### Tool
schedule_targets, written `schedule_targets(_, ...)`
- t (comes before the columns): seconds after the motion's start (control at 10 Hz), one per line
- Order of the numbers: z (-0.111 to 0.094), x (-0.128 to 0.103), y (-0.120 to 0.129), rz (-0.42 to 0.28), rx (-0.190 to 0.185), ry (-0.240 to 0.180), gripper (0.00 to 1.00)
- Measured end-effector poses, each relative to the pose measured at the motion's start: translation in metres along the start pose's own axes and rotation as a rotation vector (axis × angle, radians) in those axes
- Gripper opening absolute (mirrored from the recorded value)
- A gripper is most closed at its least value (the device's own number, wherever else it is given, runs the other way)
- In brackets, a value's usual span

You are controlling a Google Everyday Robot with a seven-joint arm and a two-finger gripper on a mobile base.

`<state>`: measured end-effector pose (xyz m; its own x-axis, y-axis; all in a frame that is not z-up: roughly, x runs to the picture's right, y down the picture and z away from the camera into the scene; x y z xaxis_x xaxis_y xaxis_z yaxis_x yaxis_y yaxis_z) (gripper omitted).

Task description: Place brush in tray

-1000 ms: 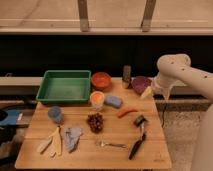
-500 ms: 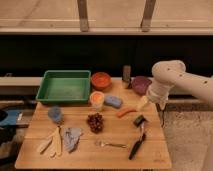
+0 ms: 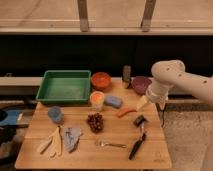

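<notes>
Brush not yet lifted, tray empty.
Your gripper hangs just behind the brush, tray well apart to its left; it is open.

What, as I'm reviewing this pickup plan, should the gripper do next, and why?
Probably bring the gripper down and forward over the brush. The brush lies ungrasped on the table, its head pointing toward the gripper, which hangs just behind it. The tray sits at the far left, so a grasp likely comes first.
</notes>
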<state>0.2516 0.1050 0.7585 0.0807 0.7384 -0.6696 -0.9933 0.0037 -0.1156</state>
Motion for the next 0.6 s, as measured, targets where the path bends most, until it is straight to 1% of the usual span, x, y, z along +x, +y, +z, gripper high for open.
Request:
schedule_targets(0.1,0.005,0.002,0.002,-0.005,-0.013,0.014,0.80)
schedule_targets(0.2,0.016,0.007,0.008,-0.012,-0.031,0.034,0.80)
schedule_targets(0.4,0.029,0.010,0.012,-0.017,-0.049,0.046,0.80)
schedule_targets(0.6,0.042,0.012,0.017,-0.024,-0.069,0.049,0.80)
